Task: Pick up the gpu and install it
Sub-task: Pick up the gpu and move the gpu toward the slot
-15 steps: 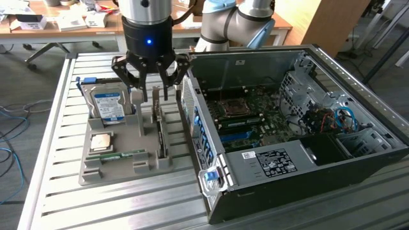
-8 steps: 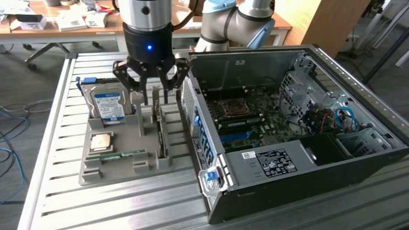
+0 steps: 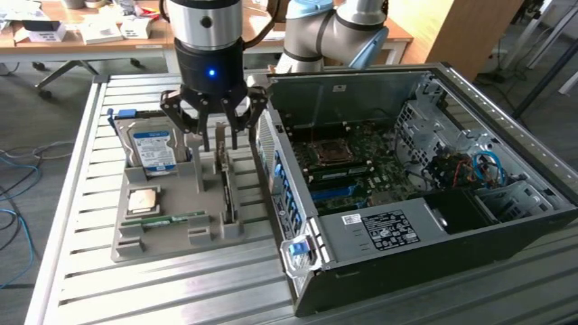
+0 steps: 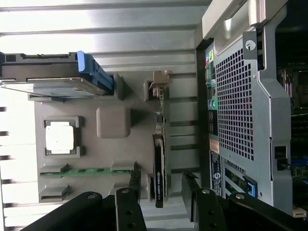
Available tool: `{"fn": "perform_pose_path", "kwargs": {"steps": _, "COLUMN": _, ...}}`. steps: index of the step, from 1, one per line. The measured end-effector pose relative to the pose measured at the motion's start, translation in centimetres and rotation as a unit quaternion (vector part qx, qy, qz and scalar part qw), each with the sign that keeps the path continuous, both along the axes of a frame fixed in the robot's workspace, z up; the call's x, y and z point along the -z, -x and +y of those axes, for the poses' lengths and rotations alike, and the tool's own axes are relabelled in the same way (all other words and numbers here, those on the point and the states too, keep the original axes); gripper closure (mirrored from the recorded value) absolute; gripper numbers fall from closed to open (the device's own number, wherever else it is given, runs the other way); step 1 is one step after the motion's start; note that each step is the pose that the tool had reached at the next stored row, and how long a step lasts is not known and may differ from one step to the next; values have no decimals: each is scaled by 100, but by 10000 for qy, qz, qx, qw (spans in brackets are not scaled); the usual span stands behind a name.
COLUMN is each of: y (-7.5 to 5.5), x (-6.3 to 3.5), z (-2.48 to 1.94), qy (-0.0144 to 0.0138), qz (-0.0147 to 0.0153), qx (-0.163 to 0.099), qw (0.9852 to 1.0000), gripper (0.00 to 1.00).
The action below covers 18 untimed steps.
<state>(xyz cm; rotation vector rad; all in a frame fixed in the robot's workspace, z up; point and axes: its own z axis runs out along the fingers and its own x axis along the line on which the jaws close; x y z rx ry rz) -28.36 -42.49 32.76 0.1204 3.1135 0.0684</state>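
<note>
A slatted metal worktop carries an open black computer case on the exterior view's right. The case lies on its side with its motherboard exposed. A white label on the power-supply cover bears print too small to read.

The robot arm, with a blue light glowing on its wrist, hangs over a grey parts tray just beside the case.

In the tray, the silver hard drive stands propped at the far end. Its blue label cannot be read.

The gpu stands on its long edge in the tray slot nearest the case. In the wrist view, the gpu shows as a dark strip with a small line of pale lettering that is not legible.

The jaws are spread wide and straddle the card, one finger on each side, with a gap at both.

A square silvery processor lies flat in its recess. The narrow green memory stick sits just in front of it.
</note>
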Motion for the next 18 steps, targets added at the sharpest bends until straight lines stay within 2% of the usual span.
{"fn": "perform_pose_path", "kwargs": {"steps": 18, "y": 0, "x": 251, "z": 0, "qy": 0, "qz": 0, "qx": 0, "qw": 10000, "gripper": 53}}
